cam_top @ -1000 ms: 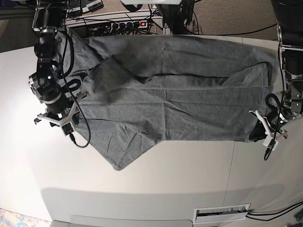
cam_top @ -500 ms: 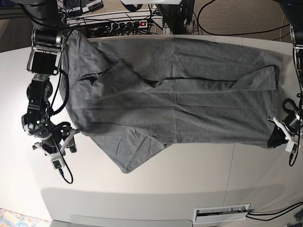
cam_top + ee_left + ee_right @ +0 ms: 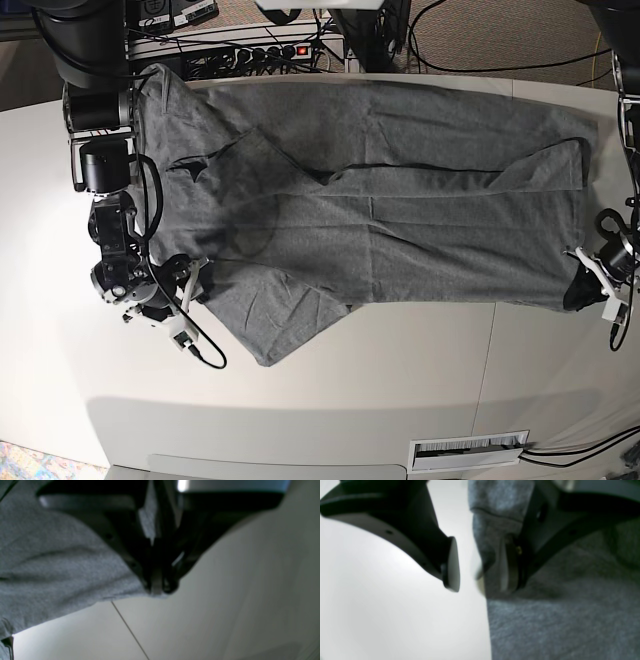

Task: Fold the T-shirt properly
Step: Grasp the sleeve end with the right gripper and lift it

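The T-shirt [image 3: 370,200] lies spread flat on the white counter [image 3: 330,390], its long axis running side to side across the base view, with one sleeve sticking out toward the counter's near edge.

The left tool [image 3: 160,590] is clamped tight on the shirt's hem corner at that view's right end; the wrist view shows a pinch of grey cloth trapped between its closed jaws, just above the bare counter and a seam line in it.

The right tool [image 3: 480,577] sits at the shirt's opposite end, beside the out-flung sleeve. Its jaws stand partly apart. One finger hangs over bare counter, the other lies against the cloth, with a fold of the shirt's edge rising into the gap. It grips nothing yet, as far as the pictures show.

The relation that matters: the shirt edge lies right between the right tool's jaws, so that arm is set to close on it. With both ends held along the long axis, a lengthwise fold looks like the likely next step.
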Available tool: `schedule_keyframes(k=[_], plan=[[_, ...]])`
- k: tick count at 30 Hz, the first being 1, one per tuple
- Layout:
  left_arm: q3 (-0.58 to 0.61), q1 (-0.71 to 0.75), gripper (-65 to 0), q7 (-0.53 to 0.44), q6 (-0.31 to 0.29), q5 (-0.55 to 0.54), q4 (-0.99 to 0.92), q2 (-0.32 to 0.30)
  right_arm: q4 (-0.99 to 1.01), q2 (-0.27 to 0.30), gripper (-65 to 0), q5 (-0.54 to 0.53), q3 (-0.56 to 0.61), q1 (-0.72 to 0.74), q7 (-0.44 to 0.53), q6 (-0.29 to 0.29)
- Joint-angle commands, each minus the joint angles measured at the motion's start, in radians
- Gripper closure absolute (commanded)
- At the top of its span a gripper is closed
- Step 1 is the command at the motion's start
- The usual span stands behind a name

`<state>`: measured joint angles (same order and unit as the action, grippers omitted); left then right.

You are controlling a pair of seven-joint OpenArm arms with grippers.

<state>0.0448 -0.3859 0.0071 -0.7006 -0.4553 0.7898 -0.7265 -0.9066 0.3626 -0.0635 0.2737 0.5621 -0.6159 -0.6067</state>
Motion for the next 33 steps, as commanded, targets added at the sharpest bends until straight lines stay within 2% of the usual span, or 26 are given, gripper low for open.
schedule_keyframes(k=[1, 6, 7, 14, 31, 32, 33], plan=[[-0.008, -0.027, 0.0, -0.026, 0.002, -0.021, 0.014, -0.027, -0.013, 0.014, -26.2, -0.008, -0.004, 0.029, 0.020, 0.001], [-0.008, -0.027, 0.0, -0.026, 0.002, -0.021, 0.014, -0.027, 0.002, 0.014, -25.6, -0.010, -0.005, -0.004, 0.014, 0.001], [-0.008, -0.027, 0.0, -0.026, 0.002, -0.021, 0.014, -0.028, 0.007, 0.014, -23.9, -0.010, -0.005, -0.008, 0.010, 0.001], [-0.008, -0.027, 0.0, -0.026, 0.002, -0.021, 0.014, -0.028, 0.011, 0.014, 0.0, -0.010, -0.005, -0.016, -0.033, 0.001], [-0.008, -0.027, 0.0, -0.026, 0.002, -0.020, 0.014, -0.028, 0.009, 0.014, 0.0, -0.006, -0.007, 0.037, -0.065, 0.004], [-0.008, -0.027, 0.0, -0.026, 0.002, -0.021, 0.014, -0.028, 0.009, 0.014, -3.9, -0.006, -0.007, 0.039, -0.064, 0.003], [-0.008, -0.027, 0.0, -0.026, 0.002, -0.021, 0.014, -0.028, 0.009, 0.014, -11.7, -0.007, -0.007, 0.040, -0.062, 0.004]])
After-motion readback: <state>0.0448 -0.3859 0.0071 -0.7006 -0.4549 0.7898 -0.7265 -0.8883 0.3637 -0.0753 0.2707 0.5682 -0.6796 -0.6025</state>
